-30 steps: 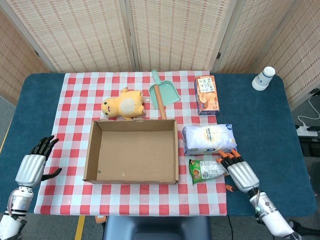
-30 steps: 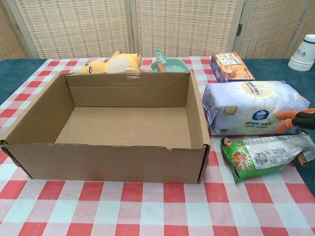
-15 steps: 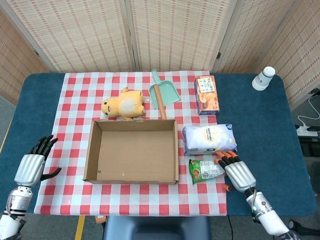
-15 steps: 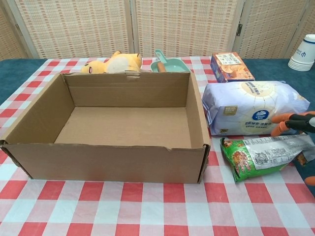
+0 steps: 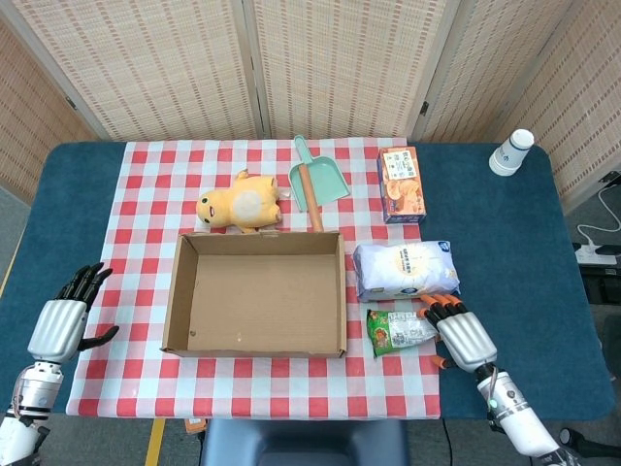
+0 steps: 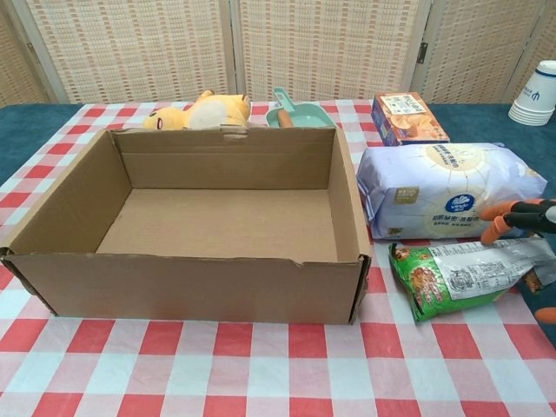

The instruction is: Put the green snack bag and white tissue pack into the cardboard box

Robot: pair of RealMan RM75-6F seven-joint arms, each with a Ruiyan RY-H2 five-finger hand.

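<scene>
Green snack bag (image 5: 399,328) beside cardboard box (image 5: 255,293)

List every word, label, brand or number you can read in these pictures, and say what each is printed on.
No text reads clearly enough to quote.
White tissue pack: blue logo and label panel, print too blurred.
Green snack bag: white label with fine print, too small.
Orange box: printed top, unreadable.
Paper cups: dark blue mark, illegible.
Cardboard box: no print visible.
</scene>
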